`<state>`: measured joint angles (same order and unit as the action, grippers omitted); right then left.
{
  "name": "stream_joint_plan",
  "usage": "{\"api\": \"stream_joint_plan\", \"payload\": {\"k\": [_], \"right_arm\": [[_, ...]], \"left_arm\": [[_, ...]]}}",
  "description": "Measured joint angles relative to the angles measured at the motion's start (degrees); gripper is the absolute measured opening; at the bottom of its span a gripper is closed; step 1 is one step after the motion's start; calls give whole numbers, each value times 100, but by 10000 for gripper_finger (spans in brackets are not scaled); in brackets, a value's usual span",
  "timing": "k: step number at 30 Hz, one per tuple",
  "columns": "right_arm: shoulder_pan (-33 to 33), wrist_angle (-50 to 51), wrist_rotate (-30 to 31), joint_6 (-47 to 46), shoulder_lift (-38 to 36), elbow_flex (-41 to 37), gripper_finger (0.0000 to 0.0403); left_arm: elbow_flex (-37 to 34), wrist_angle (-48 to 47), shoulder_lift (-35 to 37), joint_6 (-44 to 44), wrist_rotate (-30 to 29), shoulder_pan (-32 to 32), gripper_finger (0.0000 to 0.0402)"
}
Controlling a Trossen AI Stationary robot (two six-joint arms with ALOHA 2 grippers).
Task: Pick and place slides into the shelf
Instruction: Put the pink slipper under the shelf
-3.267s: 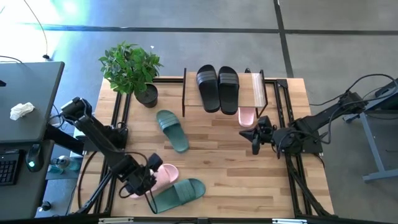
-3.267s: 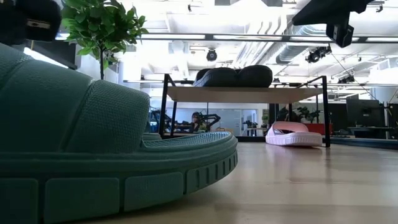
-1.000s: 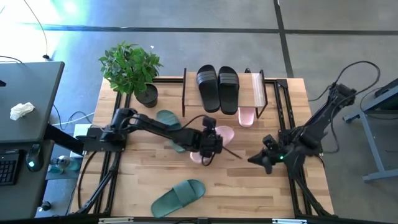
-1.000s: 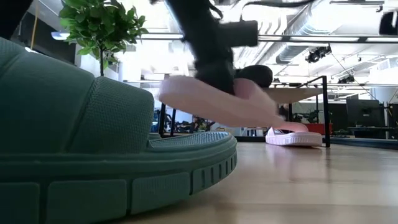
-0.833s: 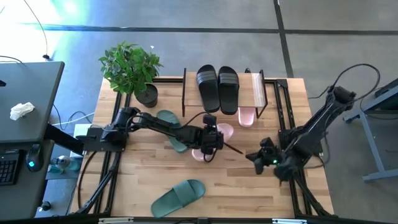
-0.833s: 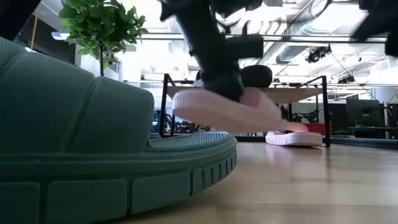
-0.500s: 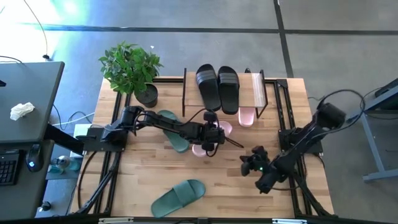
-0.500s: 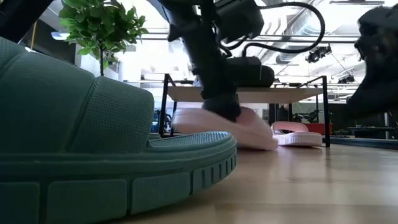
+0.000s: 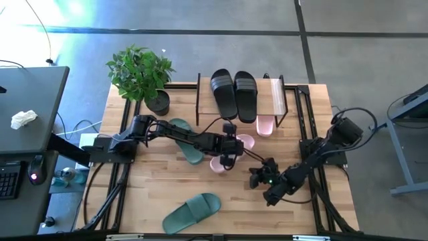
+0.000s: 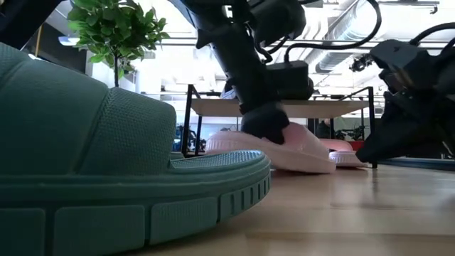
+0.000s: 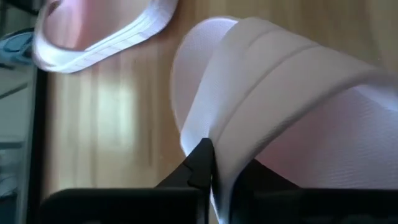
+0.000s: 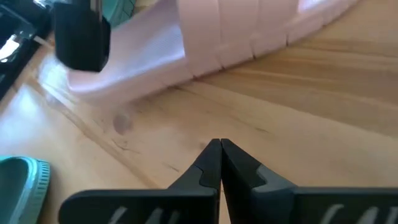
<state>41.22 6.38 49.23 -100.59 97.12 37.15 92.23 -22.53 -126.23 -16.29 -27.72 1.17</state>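
The left gripper (image 9: 228,148) clenches the strap of a pale pink slide (image 9: 231,152) on the table in front of the shelf (image 9: 275,96), hiding much of it from above. The right gripper (image 9: 257,177), clenched empty, sits beside it. The low view shows the sole (image 10: 298,161) touching the tabletop (image 10: 370,213).

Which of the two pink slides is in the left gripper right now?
The pink slide on the open tabletop in front of the shelf; the left gripper is on its strap. The other pink slide lies under the shelf, untouched.

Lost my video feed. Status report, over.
Left gripper clamped on pink slide, down before shelf. Right gripper shut, empty, close beside. Nothing blocking.
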Motion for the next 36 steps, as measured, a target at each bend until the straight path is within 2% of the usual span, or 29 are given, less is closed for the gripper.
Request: {"api": "stream_joint_plan", "payload": {"k": [7,11,16,20,26,29,32,36], "right_arm": [[-46,-108,-133,58,-7,-2,0],[2,-114,-142,58,-7,-2,0],[15,-132,-144,38,-7,-2,0],[2,-132,-140,-86,-7,-2,0],[-169,-7,27,-201,-9,-2,0],[-350,68,-85,-200,-9,-2,0],[-563,113,-272,-136,-8,-4,0],[-797,118,-381,60,-2,-2,0]], "left_arm": [[0,329,-4,-258,607,-9,103],[0,310,-4,-302,754,-9,157],[-1,7,86,-296,1039,-8,211],[-7,-511,395,-138,1387,-7,238],[7,-1063,1050,-138,1451,-11,249],[5,-1817,1344,-140,1855,-6,241],[-1,-2978,1481,-142,2607,-3,229],[-151,-3998,1461,-244,2774,-162,203]]}}
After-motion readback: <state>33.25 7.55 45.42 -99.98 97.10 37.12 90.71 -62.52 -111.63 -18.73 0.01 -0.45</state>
